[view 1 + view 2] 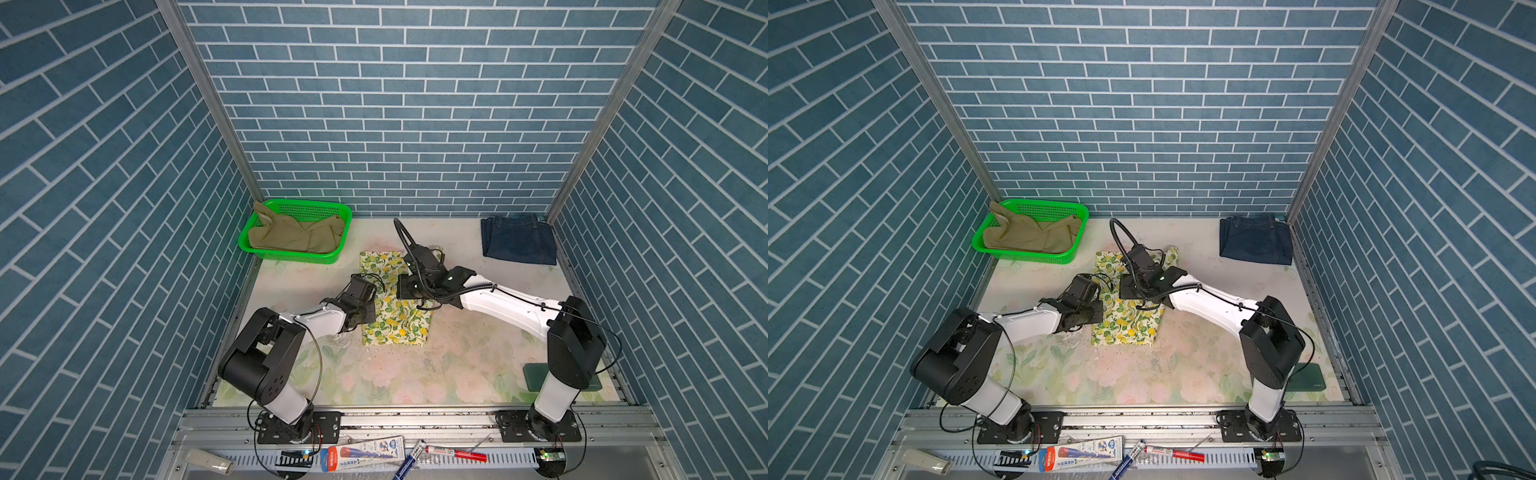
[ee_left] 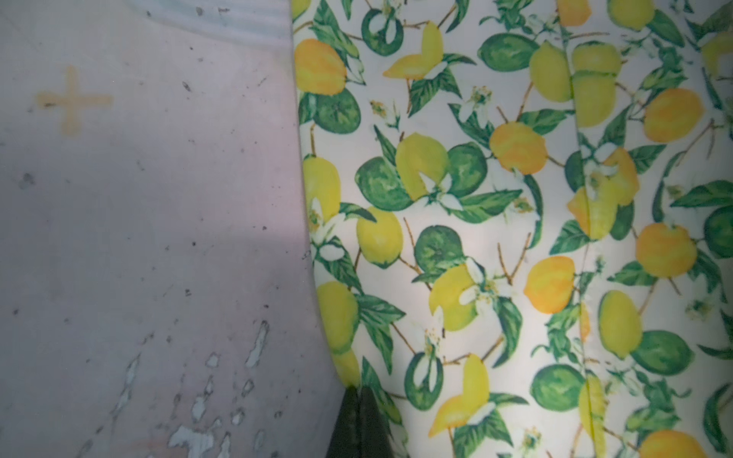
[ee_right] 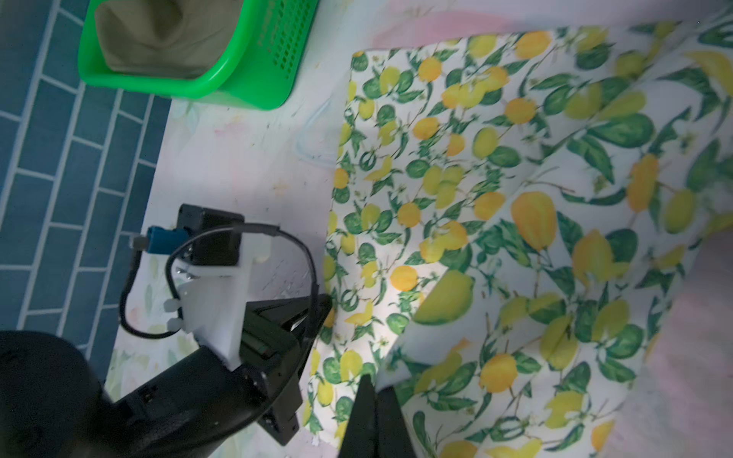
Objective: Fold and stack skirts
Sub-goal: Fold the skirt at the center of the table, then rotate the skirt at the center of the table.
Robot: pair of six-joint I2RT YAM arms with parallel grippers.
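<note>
The cream lemon-print skirt [image 1: 395, 324] [image 1: 1129, 326] lies in the middle of the table, part of it lifted and folded over. My left gripper [image 2: 359, 390] is shut on its left edge. My right gripper [image 3: 375, 382] is shut on a raised fold of the same skirt [image 3: 496, 222], close to the left gripper's body [image 3: 277, 329]. From above, both wrists hide their fingertips. The khaki skirt [image 1: 291, 237] [image 1: 1030, 237] sits crumpled in the green basket [image 1: 291, 257]. The folded denim skirt [image 1: 519, 243] [image 1: 1256, 241] lies at the back right corner.
The green mesh basket [image 1: 1025, 254] [image 3: 254, 79] stands at the back left against the brick walls. A dark green pad [image 1: 536, 376] lies behind the right arm's base. Pens and a packet [image 1: 374, 455] rest on the front rail.
</note>
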